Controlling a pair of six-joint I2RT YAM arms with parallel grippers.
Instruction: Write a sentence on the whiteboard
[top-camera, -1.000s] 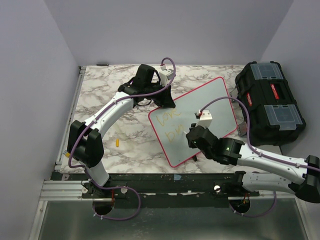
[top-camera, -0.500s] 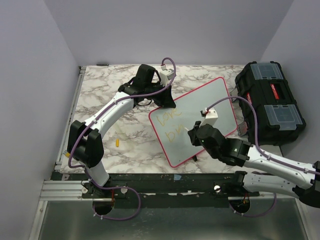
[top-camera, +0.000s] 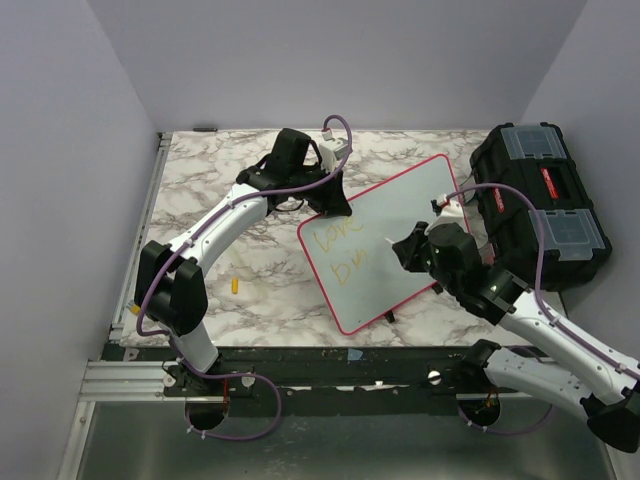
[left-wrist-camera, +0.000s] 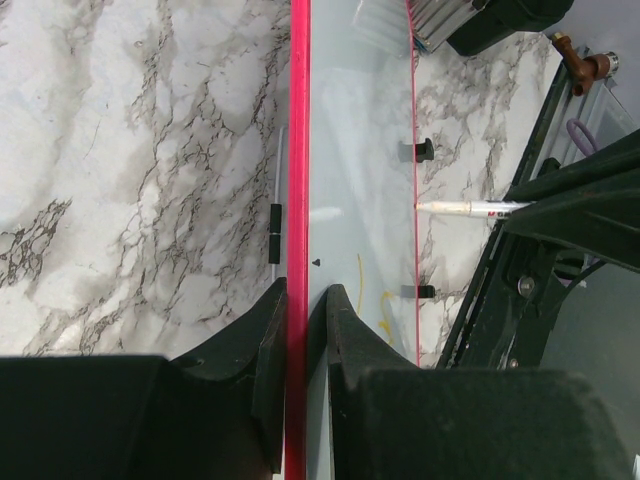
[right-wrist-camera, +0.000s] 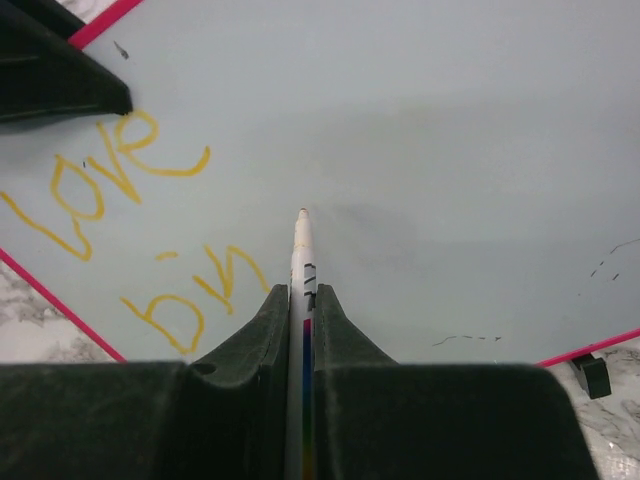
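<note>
- The glossy white whiteboard with the pink-red rim (top-camera: 400, 210) stands propped up at a slant on the marbled tabletop (top-camera: 215, 215), just beside the black plastic toolbox (top-camera: 540, 195).
- The left gripper (left-wrist-camera: 303, 296) pinches the board's far rim between its 2 black fingers, bracing it for the writing arm.
- The right gripper (right-wrist-camera: 302, 292) is pressed onto a slim white marker (right-wrist-camera: 300, 240). The tip points at bare board just right of the second line, but whether it touches the surface cannot be told.
- The yellow-orange handwritten sentence (right-wrist-camera: 130, 190) stands in 2 lines near the board's left end, with "Love" on top and a shorter word begun below it.
- By the look of it, the step in hand is the next letter of line 2, and the sentence seems well short of finished.
- Doing it well likely calls for a light, even press, with the marker steep enough that the tip, not the barrel, meets the board. Strokes should match the size and baseline of the letters beside them.
- The glossy surface probably offers little grip, so a hard push could skid the tip or shove the board against the left clamp. Slow strokes and a clean lift between letters seem safer.
- A small yellow piece (top-camera: 235, 286) lies on the tabletop, well apart from the board.
</note>
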